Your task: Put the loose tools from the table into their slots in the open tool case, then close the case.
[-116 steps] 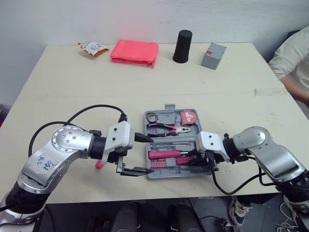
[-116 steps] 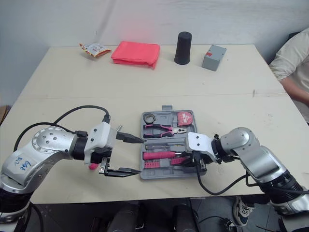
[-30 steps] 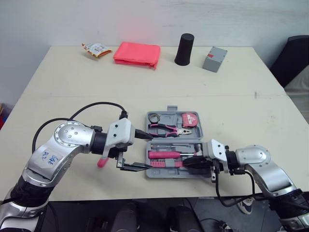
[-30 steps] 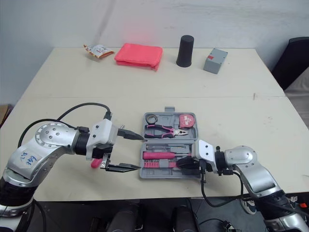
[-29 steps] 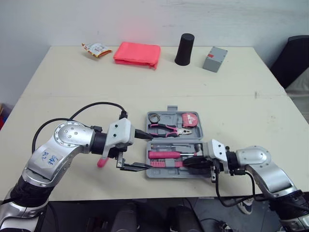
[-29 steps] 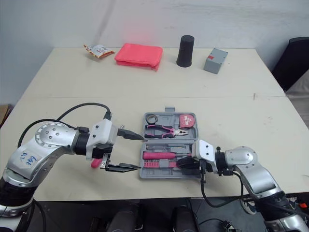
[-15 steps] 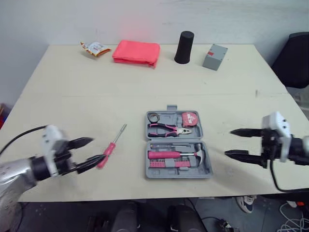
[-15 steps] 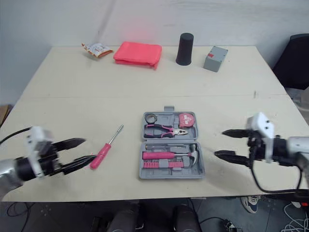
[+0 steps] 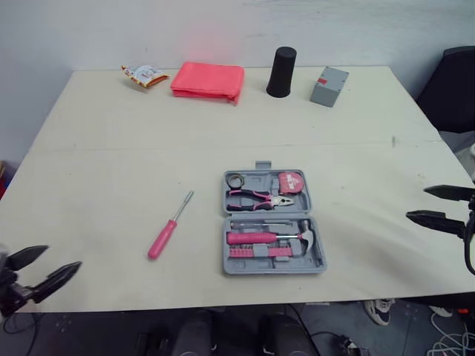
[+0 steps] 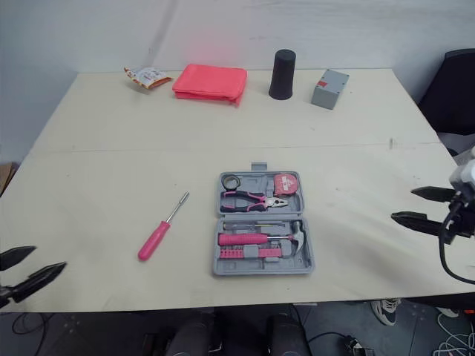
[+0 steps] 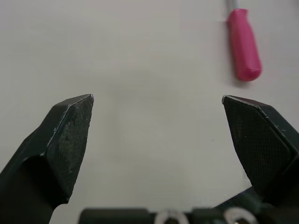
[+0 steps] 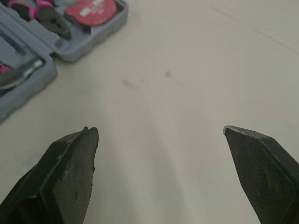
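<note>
So the left gripper (image 9: 61, 258) hangs wide open by the table's (image 9: 111, 148) near-left corner, well apart from the pink-handled screwdriver (image 9: 169, 228), which lies just left of the open tool case (image 9: 318, 259). It looks light and stiff; I'd pinch the fat handle, not the shaft. The right gripper (image 9: 416, 203) gapes empty, right of the case.

A wide, pale beige table (image 9: 111, 148) lies before me, matte, with a thin seam (image 9: 148, 148) running from side to side. Behind its far edge stands a plain whitish wall (image 9: 386, 30) (faintly reddish in one patch). A black chair (image 9: 451, 89) sits to my right, and dark floor (image 9: 104, 334) shows below the near edge.
</note>
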Tool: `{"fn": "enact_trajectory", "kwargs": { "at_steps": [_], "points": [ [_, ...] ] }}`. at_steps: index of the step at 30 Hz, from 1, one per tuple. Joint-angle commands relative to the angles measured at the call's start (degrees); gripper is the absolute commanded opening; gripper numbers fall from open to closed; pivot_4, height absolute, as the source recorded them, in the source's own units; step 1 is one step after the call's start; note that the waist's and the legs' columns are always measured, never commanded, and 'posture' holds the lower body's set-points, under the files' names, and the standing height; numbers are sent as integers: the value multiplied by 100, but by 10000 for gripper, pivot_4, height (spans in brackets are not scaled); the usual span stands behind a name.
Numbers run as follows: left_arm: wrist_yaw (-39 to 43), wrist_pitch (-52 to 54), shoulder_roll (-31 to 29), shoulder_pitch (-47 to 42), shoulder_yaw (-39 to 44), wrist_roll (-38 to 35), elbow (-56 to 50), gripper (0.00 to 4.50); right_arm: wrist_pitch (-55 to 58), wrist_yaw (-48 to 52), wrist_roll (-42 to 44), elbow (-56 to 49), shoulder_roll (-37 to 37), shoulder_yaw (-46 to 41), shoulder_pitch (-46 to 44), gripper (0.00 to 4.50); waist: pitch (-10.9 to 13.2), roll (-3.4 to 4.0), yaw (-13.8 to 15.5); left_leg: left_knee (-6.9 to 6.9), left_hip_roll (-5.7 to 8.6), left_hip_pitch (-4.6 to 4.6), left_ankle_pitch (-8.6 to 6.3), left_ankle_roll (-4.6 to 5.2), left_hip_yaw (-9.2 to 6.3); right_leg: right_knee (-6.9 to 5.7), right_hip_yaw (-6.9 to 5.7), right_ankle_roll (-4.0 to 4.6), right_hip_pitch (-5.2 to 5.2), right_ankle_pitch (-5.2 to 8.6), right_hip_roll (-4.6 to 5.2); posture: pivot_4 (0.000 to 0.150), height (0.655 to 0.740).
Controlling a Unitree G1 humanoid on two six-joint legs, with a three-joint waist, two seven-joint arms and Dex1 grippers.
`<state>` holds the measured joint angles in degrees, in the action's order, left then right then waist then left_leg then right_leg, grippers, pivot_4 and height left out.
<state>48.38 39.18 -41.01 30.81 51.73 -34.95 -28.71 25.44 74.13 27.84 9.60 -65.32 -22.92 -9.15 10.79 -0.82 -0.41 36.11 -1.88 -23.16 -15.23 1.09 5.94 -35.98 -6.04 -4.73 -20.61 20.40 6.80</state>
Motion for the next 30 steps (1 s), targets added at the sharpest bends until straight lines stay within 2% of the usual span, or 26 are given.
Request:
{"fn": "enact_trajectory", "kwargs": {
  "at_steps": [1, 4, 8, 10, 13, 18, 21, 27, 28, 30],
  "points": [
    [-507, 231, 170, -211, -480, -274, -809, 45000, 545, -41, 603, -1156, 138, 85, -171, 44635, 2, 4, -1, 0, -3, 0, 11, 18, 0, 0, -1, 1, 0, 1, -3, 1500, 7361],
    [-1234, 619, 492, -655, -1512, -278, -1226, 45000, 1075, -335, 1181, -2205, 442, 421, -600, 44635, 7, 25, 0, 0, -4, -1, 14, 23, 3, -3, -1, -2, 2, -1, -7, 1500, 7361],
    [-1629, 386, 402, -873, -2707, 537, -1269, 45000, 1552, -678, 1743, -3068, 835, 831, -1141, 44635, 6, 21, 30, 5, -4, -1, 20, 23, 2, -10, -2, -8, 3, -4, -15, 1500, 7361],
    [-2077, 100, 370, -1252, -3367, 1262, -978, 45000, 1767, -805, 2080, -3437, 1031, 1033, -1382, 44635, 7, 20, 51, 4, -1, -2, 20, 23, 4, -8, -1, -8, 1, -4, -15, 1500, 7361],
    [-2668, 334, 717, -1806, -3813, 1508, -847, 45000, 1857, -912, 2259, -3838, 1194, 1273, -1570, 44635, 7, 17, 111, 9, 3, -4, 24, 30, 0, -10, -3, -13, 2, -7, -15, 1500, 7361],
    [-2924, 656, 1058, -1797, -3959, 1481, -923, 45000, 1874, -935, 2433, -4067, 1204, 1374, -1694, 44635, 1, 6, 101, 14, 8, -10, 19, 31, 6, -1, 1, -21, 5, -12, -8, 1500, 7361],
    [-3054, 751, 1158, -1849, -3983, 1573, -702, 36353, 1862, -909, 2476, -4099, 1185, 1416, -1787, 45000, 1, 5, 93, 14, 7, -7, 18, 31, 8, -2, 1, -20, 4, -12, -10, 1500, 7361],
    [-3194, 706, 1397, -2150, -4041, 1601, -563, 7595, 1749, -822, 2337, -4030, 1104, 1495, -1863, 45000, 1, 5, 112, 15, 5, -3, 21, 38, 7, -7, 1, -20, 6, -12, -11, 1500, 7361],
    [-3122, 698, 1341, -2147, -4029, 1596, -594, 5560, 1749, -811, 2353, -4020, 1087, 1466, -1869, 45000, 1, 5, 126, 15, 5, -3, 21, 39, 7, -7, 1, -20, 6, -12, -10, 1500, 7361],
    [-2954, 644, 1169, -2124, -3987, 1603, -656, 5799, 1753, -807, 2384, -4014, 1072, 1423, -1878, 45000, 1, 5, 129, 15, 5, -4, 21, 38, 7, -6, 1, -20, 6, -12, -10, 1500, 7361]
  ]
}}
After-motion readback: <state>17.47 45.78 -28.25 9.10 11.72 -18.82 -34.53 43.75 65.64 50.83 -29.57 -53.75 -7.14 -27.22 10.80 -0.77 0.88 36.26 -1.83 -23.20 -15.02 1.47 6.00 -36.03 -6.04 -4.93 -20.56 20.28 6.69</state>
